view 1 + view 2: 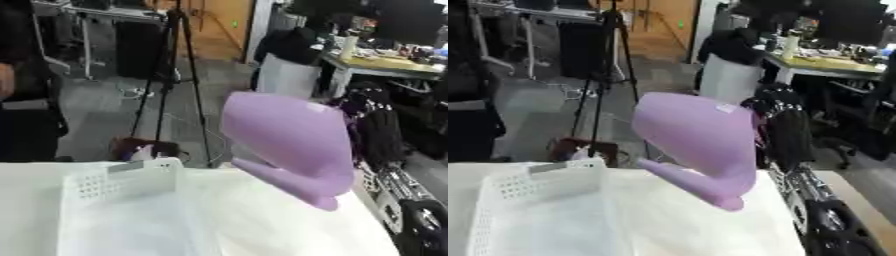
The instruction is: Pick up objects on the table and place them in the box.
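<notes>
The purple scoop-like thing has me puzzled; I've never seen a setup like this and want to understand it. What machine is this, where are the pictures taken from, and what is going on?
Both pictures come from two side-by-side cameras in a humanoid robot's head, looking down at its work, so they show nearly the same scene. The black arm entering from the right ends in the robot's right hand, whose fingers are curled round a purple scoop, holding it up in the air. Below lies a white table with a white perforated box on its left side, where objects are meant to go. The left hand is not visible. Behind is an ordinary workshop.
</notes>
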